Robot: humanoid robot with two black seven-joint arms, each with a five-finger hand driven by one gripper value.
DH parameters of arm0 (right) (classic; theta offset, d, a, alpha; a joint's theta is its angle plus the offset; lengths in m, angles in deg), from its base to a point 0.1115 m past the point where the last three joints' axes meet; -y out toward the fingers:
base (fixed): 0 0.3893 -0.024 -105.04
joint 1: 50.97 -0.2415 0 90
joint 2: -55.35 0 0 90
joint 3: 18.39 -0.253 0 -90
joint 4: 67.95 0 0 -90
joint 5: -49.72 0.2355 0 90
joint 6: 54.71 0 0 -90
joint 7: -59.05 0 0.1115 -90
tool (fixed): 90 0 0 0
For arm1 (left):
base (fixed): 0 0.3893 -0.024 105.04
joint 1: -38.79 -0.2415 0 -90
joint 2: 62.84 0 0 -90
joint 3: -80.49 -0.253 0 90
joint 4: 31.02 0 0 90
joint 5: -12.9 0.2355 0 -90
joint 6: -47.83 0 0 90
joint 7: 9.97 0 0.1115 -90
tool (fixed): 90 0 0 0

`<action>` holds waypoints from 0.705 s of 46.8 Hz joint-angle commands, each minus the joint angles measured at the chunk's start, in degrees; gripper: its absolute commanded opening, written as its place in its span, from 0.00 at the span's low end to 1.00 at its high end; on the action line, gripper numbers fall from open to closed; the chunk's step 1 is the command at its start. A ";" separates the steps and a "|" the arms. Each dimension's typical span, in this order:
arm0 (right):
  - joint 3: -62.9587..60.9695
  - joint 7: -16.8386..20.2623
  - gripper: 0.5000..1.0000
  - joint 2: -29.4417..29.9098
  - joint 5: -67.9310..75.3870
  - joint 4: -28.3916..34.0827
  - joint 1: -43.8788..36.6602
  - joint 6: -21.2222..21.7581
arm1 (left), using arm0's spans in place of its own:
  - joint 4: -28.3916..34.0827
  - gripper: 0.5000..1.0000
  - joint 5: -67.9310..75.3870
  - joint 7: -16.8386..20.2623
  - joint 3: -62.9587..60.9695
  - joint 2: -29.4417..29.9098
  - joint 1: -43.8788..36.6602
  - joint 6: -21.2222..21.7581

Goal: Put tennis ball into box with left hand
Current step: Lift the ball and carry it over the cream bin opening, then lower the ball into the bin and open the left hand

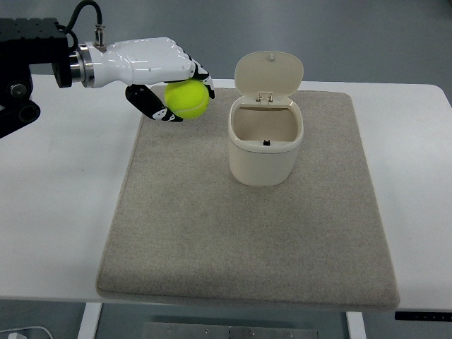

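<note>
The grey mat (247, 233) lay nearest, spread over the white table (56, 212), probably to stop things rolling. On it stood the cream box (263, 145), lid tipped back, mouth ready. To its left, the left hand (152, 70) carried the tennis ball (187, 99), fingers curled around it: bright yellow-green, fuzzy, not yet over the opening.

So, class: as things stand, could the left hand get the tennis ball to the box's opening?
Probably yes. The left hand grips the tennis ball, the box has its lid flipped up, and nothing lies between them.
</note>
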 commanded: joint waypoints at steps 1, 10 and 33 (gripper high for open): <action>0.07 0.00 0.88 0.00 0.00 -0.01 -0.01 0.00 | -0.30 0.00 0.16 0.26 -0.35 -1.23 1.16 -0.56; -0.02 0.00 0.88 0.00 0.00 0.08 -0.01 0.00 | -0.65 0.00 1.21 0.34 -0.62 -4.48 3.00 -3.20; -0.02 0.00 0.88 0.00 0.00 -0.01 -0.01 0.00 | 7.69 0.00 15.10 -0.36 -0.62 -15.64 3.18 -3.64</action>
